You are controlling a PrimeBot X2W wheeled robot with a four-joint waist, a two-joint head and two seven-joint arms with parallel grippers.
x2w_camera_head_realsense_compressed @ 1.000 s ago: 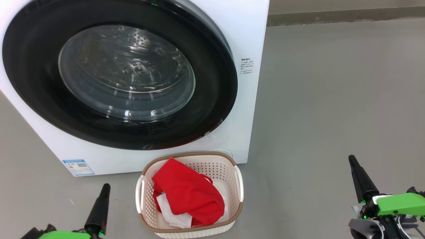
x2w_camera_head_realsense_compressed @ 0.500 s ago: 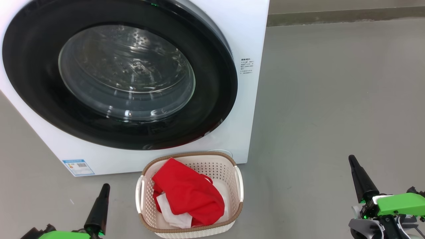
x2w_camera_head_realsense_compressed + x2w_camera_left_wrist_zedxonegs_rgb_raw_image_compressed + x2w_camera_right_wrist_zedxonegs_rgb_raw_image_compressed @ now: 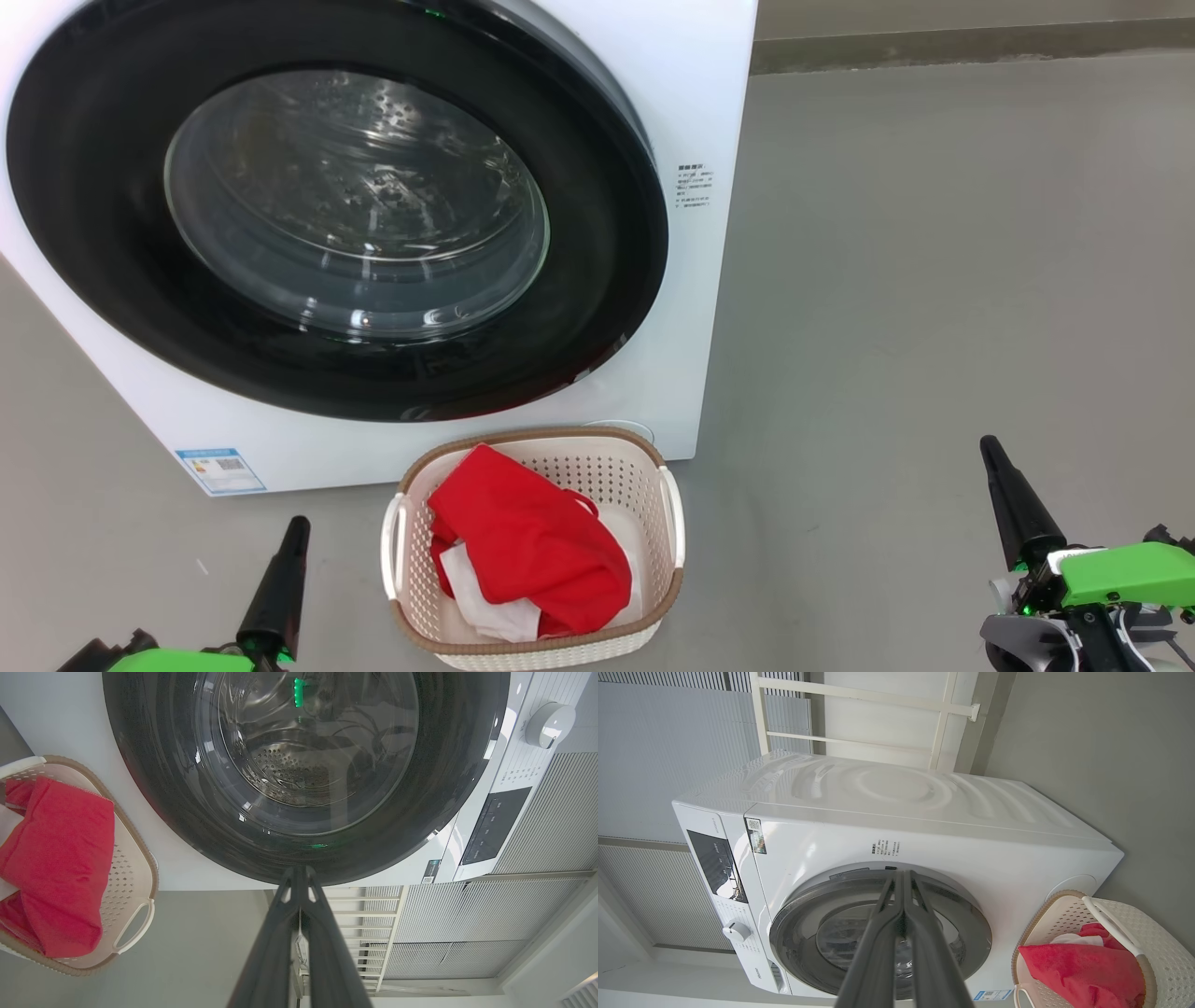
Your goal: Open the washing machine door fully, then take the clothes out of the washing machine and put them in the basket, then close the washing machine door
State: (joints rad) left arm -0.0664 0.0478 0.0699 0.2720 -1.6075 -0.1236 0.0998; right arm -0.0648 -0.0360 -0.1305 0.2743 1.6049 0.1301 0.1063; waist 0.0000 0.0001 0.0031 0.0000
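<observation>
Both the left hand (image 3: 294, 532) and right hand (image 3: 991, 453) were pressed together, empty. Clothes (image 3: 527, 551) lay in the basket (image 3: 611, 478) before the washing machine door (image 3: 93, 233), which looked shut; unlatched, it could swing out.

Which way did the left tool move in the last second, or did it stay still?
No, the left tool stayed still: its tip keeps the same gap from the basket and the blue label on the washing machine.

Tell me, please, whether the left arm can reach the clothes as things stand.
Probably yes: the clothes lie uncovered in the open basket, close beside the left end effector, with just floor between. Its jaws are shut.
</observation>
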